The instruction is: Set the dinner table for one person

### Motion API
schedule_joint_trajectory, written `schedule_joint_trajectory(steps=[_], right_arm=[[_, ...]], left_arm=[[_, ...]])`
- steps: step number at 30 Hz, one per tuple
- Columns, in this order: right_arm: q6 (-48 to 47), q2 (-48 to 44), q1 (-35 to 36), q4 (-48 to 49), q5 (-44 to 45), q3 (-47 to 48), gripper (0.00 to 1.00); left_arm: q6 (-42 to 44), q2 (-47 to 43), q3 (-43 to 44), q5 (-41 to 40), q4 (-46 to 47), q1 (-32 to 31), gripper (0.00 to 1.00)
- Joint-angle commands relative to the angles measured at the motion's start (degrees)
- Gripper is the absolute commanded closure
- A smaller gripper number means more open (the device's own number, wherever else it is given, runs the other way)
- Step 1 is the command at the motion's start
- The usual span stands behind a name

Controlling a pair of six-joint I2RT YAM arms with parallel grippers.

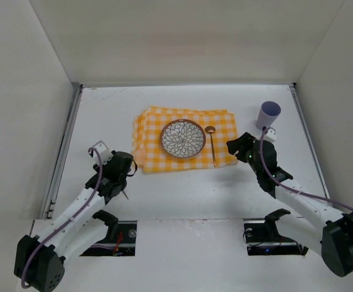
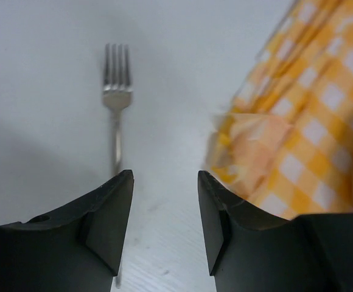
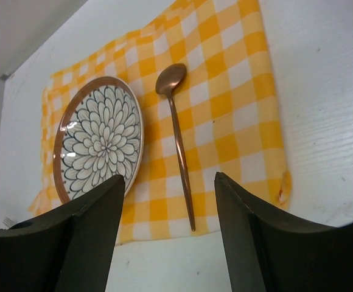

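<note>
Dinner table (image 1: 182,194): white top, under plate (image 1: 183,139), spanning rail to rail. Checked cloth (image 1: 146,131) beneath plate. Spoon (image 1: 212,146) just right of plate. Cup (image 1: 268,114) farther right. Fork (image 2: 116,103) left of plate, off cloth. Left gripper (image 2: 164,182) left of plate, above fork handle, parted, empty. Right gripper (image 3: 170,188) right of plate, parted, empty.

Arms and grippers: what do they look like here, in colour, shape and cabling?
The left arm and the right arm both have white link shells with black joints and black bases. A thin purple cable loops along each. The left gripper and right gripper are matte black, each with two broad wedge-shaped fingers. No markings show.
</note>
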Motion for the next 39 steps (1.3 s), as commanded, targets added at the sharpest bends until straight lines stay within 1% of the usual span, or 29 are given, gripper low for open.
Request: schedule_joint_trajectory(steps=[1,5,12,18,22,27,29,31,32,34,37,39], right_arm=[[-1.3,1.3,2.3,3.5,-0.2,2.3,0.33],[-2.0,2.0,4.1,3.5,-0.2,3.1,0.35],[-2.6,2.5,5.6,3.5,-0.3,3.7,0.36],[-2.7,2.4,5.6,3.5,-0.3,3.6,0.35],[-2.6,2.0,5.6,3.5,-0.3,3.2,0.35],[-2.5,2.0,5.4,3.5,-0.3,3.1,0.36],[-2.4,1.1,5.0,3.5,-0.2,2.8,0.36],[-2.4,-0.2,4.4,3.5,-0.1,2.3,0.36],[-2.3,-0.8,4.0,3.5,-0.1,2.0,0.36],[-2.2,-1.1,3.3,3.5,-0.2,1.8,0.35],[-2.2,-0.4,3.0,3.4,-0.3,1.8,0.35],[-2.1,0.1,3.0,3.5,-0.3,2.0,0.35]], left_arm=[[-3.5,0.2,-2.9,3.4,-3.3,3.7,0.57],[-5.4,1.5,-4.5,2.1,-2.6,4.9,0.57],[-4.9,5.7,-6.1,3.8,1.7,6.1,0.59],[-5.1,7.5,-8.0,4.8,3.9,8.0,0.64],[-4.6,8.2,-9.6,7.3,6.6,10.2,0.68],[-3.9,10.1,-10.5,10.2,9.6,10.9,0.76],[-3.9,10.8,-10.6,10.8,10.0,11.7,0.81],[-3.2,11.2,-10.6,11.9,10.4,12.9,0.87],[-2.8,11.2,-10.6,12.6,10.5,13.3,0.91],[-2.0,9.8,-10.5,12.6,9.8,13.7,0.95],[-0.3,3.9,-9.1,11.1,7.1,12.5,0.97],[0.9,0.3,-6.0,9.2,4.4,10.5,0.97]])
